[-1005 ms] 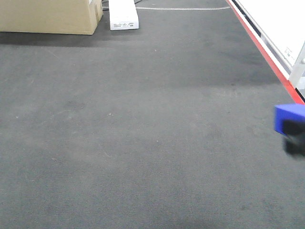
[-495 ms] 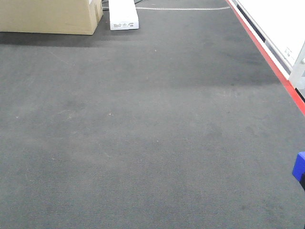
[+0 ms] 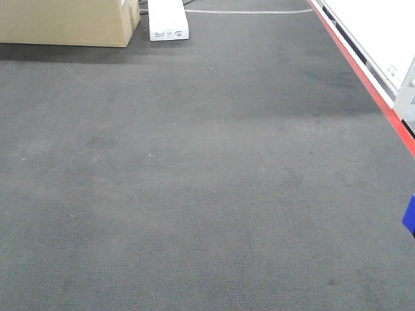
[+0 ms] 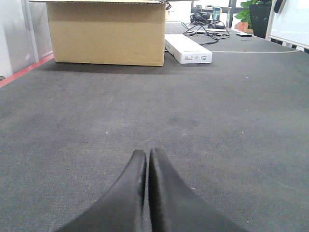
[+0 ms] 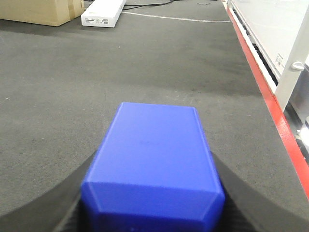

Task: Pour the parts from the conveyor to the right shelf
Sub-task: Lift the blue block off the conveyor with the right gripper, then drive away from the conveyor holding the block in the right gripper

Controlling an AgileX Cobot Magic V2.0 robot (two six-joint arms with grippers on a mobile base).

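My right gripper (image 5: 154,159) is shut on the bright-blue plastic block (image 5: 157,135), which fills the lower middle of the right wrist view, above the dark grey carpet. One black finger (image 5: 58,205) shows on each side of it. In the front view only a blue sliver of the block (image 3: 410,217) shows at the right edge; the gripper itself is out of that frame. My left gripper (image 4: 147,153) is shut and empty, low over the carpet. The roller shelf with blue bins and the conveyor are out of view.
A large cardboard box (image 4: 106,34) and a long white carton (image 4: 187,49) stand on the carpet far ahead, also in the front view (image 3: 65,23). A red floor stripe (image 5: 270,96), a white panel and a grey post (image 5: 291,79) run along the right.
In the front view the blue block and right gripper have dropped down and to the right, from mid-height at the right edge to a sliver. Nothing else moved.
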